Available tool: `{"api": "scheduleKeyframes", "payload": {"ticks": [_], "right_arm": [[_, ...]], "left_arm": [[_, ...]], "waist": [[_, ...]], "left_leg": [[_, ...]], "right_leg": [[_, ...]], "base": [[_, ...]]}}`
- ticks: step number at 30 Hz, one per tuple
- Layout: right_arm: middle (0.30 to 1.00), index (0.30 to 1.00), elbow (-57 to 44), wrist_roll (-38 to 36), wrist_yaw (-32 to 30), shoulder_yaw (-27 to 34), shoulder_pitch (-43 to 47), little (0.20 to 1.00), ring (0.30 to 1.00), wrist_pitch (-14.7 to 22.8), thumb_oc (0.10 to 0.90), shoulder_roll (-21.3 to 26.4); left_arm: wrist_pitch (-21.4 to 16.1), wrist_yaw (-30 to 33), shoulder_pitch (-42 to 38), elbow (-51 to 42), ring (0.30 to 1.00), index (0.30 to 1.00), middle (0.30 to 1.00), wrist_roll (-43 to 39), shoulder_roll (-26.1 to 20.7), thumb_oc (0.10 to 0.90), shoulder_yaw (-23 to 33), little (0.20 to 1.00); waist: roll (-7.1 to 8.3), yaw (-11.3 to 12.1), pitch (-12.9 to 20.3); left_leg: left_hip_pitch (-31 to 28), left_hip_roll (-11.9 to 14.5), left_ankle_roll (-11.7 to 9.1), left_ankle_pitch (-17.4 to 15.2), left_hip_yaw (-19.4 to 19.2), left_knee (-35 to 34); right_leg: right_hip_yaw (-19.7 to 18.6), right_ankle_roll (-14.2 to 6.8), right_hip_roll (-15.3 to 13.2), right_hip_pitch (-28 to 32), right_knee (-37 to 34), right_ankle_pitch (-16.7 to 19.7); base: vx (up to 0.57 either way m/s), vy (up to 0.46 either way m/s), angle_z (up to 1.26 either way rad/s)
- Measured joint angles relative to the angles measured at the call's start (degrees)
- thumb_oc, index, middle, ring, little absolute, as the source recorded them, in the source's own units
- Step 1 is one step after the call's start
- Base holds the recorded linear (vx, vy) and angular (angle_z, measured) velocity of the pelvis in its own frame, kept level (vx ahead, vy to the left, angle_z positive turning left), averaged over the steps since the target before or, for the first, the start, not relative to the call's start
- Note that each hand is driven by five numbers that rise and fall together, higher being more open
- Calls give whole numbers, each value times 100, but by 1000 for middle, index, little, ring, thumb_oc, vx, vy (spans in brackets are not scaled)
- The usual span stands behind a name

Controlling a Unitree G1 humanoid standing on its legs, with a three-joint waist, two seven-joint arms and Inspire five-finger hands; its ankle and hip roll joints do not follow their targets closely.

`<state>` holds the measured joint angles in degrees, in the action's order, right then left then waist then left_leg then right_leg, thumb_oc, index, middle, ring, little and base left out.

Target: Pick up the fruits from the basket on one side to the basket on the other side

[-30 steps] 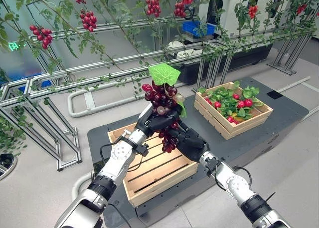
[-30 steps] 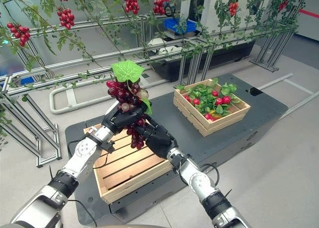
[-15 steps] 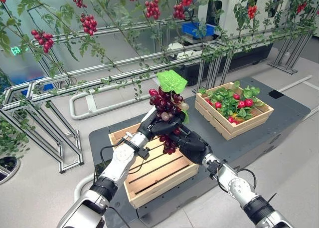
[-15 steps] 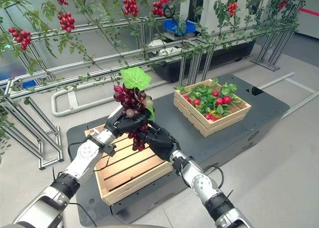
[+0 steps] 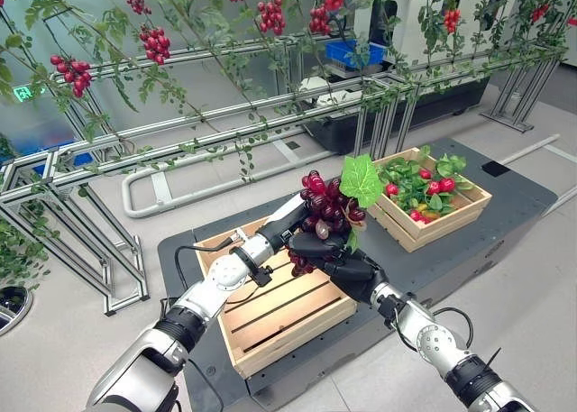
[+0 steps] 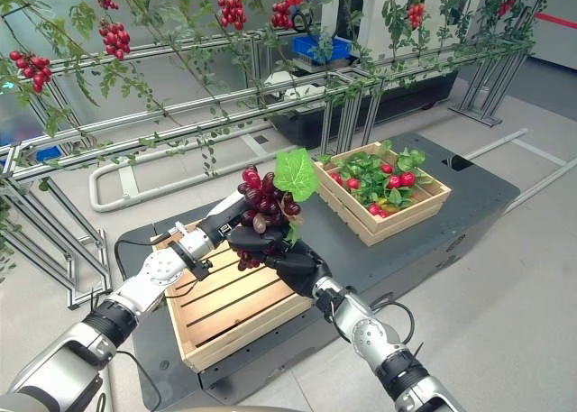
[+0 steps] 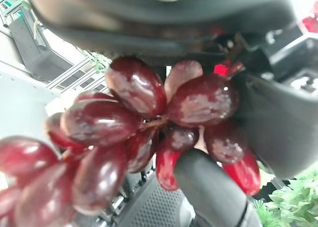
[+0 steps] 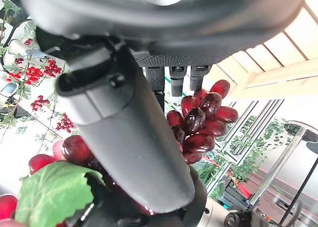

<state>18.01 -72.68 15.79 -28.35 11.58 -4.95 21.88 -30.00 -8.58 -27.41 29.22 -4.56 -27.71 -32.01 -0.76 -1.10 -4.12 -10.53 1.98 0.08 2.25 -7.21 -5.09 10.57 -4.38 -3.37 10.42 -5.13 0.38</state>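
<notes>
A bunch of dark red grapes (image 5: 323, 206) with a green leaf (image 5: 361, 179) hangs tilted above the gap between two wooden baskets. My left hand (image 5: 290, 221) grips the bunch from the left, thumb and fingers curled round the grapes (image 7: 134, 103). From below and the right, my right hand (image 5: 338, 257) cups it, its thumb (image 8: 129, 132) lying across the grapes (image 8: 203, 117). The slatted left basket (image 5: 279, 335) has nothing in it. The right basket (image 5: 410, 241) holds red fruits and green leaves.
Both baskets stand on a dark platform (image 5: 505, 205). Behind it run metal rails (image 5: 225, 132) strung with vines and hanging red fruit clusters (image 5: 155, 42). A metal rack (image 5: 81, 241) stands at the left, and a blue bin (image 5: 361, 51) far back.
Both hands have carried the grape bunch to the right and lower, toward the right basket. The bunch now leans with its leaf pointing right.
</notes>
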Motion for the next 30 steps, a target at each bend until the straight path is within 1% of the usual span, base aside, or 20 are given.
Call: {"api": "scheduleKeyframes", "payload": {"ticks": [5,9,12,13,14,25,30], "right_arm": [[300,300,-7,-244,0,-147,-72,300,300,1,400,-52],[300,300,0,-256,-17,-145,-151,300,300,8,400,-89],[300,300,0,-256,-17,-149,-151,300,300,37,400,-89],[300,300,0,-256,-17,-149,-151,300,300,38,400,-89],[300,300,0,-260,-17,-146,-151,300,300,42,400,-89],[300,300,-3,-263,-18,-145,-151,300,300,149,400,-89],[300,300,-3,-257,-18,-145,-151,300,300,152,400,-89]], "left_arm": [[309,222,2,84,300,300,300,40,-10,400,8,300],[202,202,8,42,300,300,300,61,18,400,-127,300],[201,206,7,53,300,300,300,61,42,400,-120,300],[183,204,7,53,509,509,509,62,57,540,-121,509],[142,195,7,54,900,900,900,69,90,800,-121,900],[70,391,59,120,900,900,900,102,354,800,-78,900],[47,438,60,115,900,900,900,229,370,800,-66,900]], "waist": [[-3,4,2],[-3,39,2],[-6,31,4],[-7,30,4],[-7,25,5],[-13,33,7],[-17,25,7]], "left_leg": [[0,1,0,0,-20,0],[36,-2,0,0,-26,0],[52,1,0,0,-50,0],[56,1,0,0,-52,0],[56,2,0,0,-56,0],[55,6,0,0,-66,0],[57,7,0,0,-68,0]], "right_leg": [[-24,2,1,-12,-1,5],[-30,-1,-2,-48,-1,12],[-48,3,1,-70,0,19],[-50,4,2,-76,0,20],[-54,3,2,-77,0,21],[-62,5,5,-80,-1,24],[-63,5,6,-83,-1,24]], "base": [[0,0,0],[0,0,0],[0,-4,-3],[0,0,0],[0,0,0],[0,0,0],[0,0,0]]}}
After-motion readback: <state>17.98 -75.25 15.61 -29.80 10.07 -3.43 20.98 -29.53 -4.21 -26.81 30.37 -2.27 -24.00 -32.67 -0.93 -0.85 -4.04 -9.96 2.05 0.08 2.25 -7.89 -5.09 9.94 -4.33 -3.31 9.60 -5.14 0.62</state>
